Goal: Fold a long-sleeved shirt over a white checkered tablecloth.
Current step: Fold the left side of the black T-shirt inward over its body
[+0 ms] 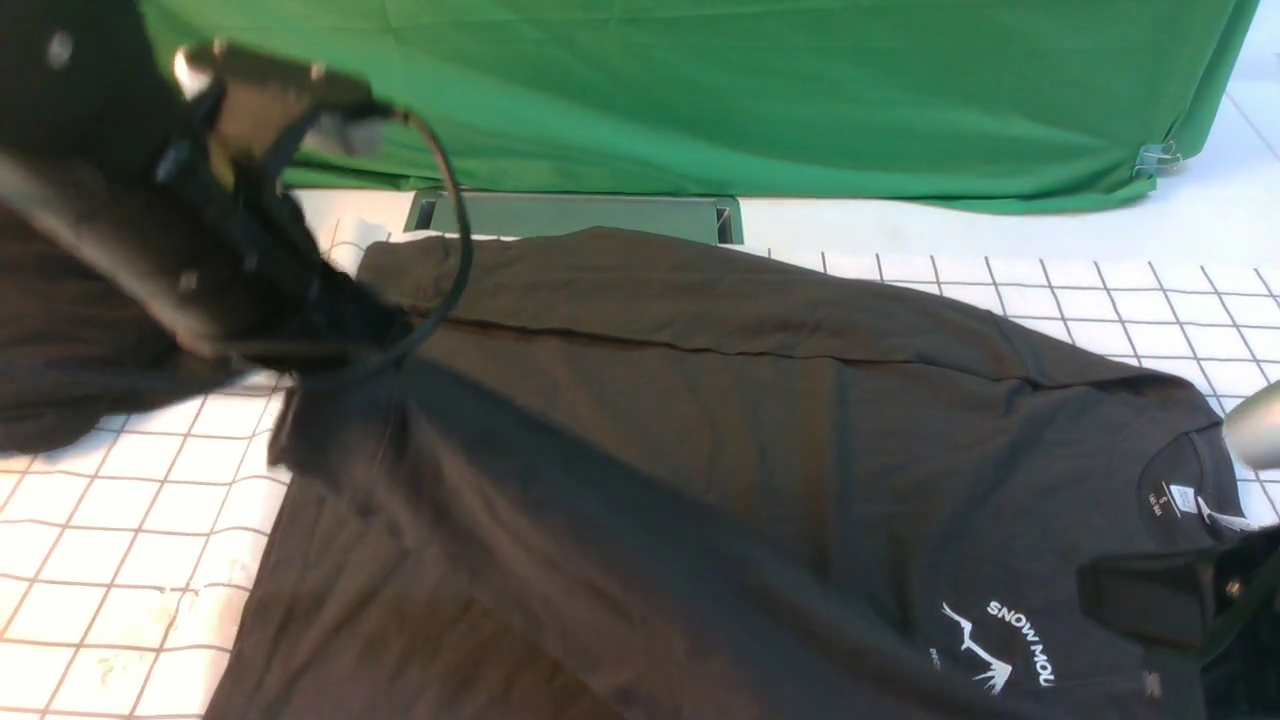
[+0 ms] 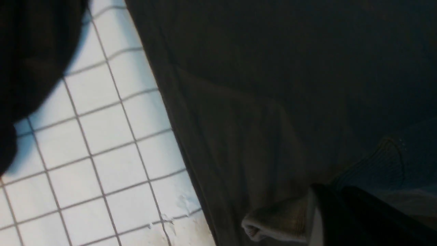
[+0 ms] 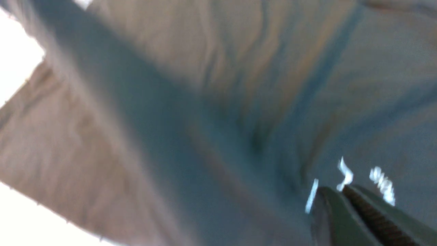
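The dark brownish-black long-sleeved shirt (image 1: 760,420) lies spread on the white checkered tablecloth (image 1: 130,520), its white mountain print (image 1: 990,645) and neck label (image 1: 1183,497) at the right. My left gripper (image 1: 340,345) is raised at the left and shut on the sleeve's ribbed cuff (image 2: 273,218). The sleeve stretches blurred from there toward the lower right. In the left wrist view the left gripper (image 2: 327,193) hangs over the shirt (image 2: 273,85) beside the tablecloth (image 2: 102,153). My right gripper (image 1: 1090,597) is held high over the chest. The right gripper (image 3: 333,193) has its jaws together by the print; no cloth shows between them.
A green draped cloth (image 1: 750,90) hangs across the back, held by a clip (image 1: 1155,158) at its right end. A grey-green box (image 1: 570,215) stands just behind the shirt. A shiny grey object (image 1: 1255,425) pokes in at the right edge.
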Tool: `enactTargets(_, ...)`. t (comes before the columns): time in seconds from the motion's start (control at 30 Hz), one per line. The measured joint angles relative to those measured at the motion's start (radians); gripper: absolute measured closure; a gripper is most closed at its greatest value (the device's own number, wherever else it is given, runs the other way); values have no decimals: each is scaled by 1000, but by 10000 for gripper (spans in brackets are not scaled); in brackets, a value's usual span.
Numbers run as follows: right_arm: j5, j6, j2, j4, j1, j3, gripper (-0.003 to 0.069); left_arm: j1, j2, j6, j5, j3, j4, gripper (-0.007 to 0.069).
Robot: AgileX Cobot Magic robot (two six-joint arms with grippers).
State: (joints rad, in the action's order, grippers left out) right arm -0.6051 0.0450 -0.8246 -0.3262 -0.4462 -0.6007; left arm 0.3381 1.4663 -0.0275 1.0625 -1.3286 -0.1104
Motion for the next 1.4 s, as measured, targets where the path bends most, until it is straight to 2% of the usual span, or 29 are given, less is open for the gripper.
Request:
enactTargets(0.27,-292,30,-144,1,0,-85,620,-119,322,0,7,-175,-1,614)
enactTargets(0.4,-322,60,-185,2,-7,-115,616,-133,415,0,5,-202,-7,614)
enactTargets(0.5,-329,71,-233,4,-59,-122,601,-134,452,0,-5,-204,-12,614)
enactTargets(0.6,-322,71,-298,8,-153,-122,546,-136,473,-17,-26,-207,-18,614)
enactTargets(0.73,-247,-29,-416,102,-294,-122,379,-137,479,-14,-39,-207,-18,614)
enactTargets(0.87,-170,-90,-513,170,-351,-122,253,-137,479,-9,-46,-207,-18,614)
enactTargets(0.93,-123,-103,-564,178,-362,-122,225,-137,479,-7,-48,-207,-18,614)
enactTargets(1.07,-45,-106,-646,189,-369,-122,216,-137,479,-7,-49,-208,-17,614)
enactTargets(1.13,-25,-107,-680,191,-369,-122,216,-137,479,-7,-50,-208,-16,614)
enactTargets(1.17,-15,-107,-712,192,-369,-122,240,-137,479,-7,-50,-208,-15,614)
enactTargets(1.23,-16,-107,-730,193,-369,-122,332,-137,479,-7,-50,-208,-15,614)
enactTargets(1.3,-26,-107,-734,194,-369,-122,483,-137,479,-7,-47,-208,-15,614)
enactTargets(1.33,-28,-109,-732,194,-369,-122,515,-137,479,-7,-45,-208,-15,614)
enactTargets(1.37,-44,-115,-722,196,-369,-122,597,-137,479,-7,-36,-208,-15,613)
enactTargets(1.4,-57,-121,-712,196,-369,-123,612,-137,479,-7,-33,-208,-15,613)
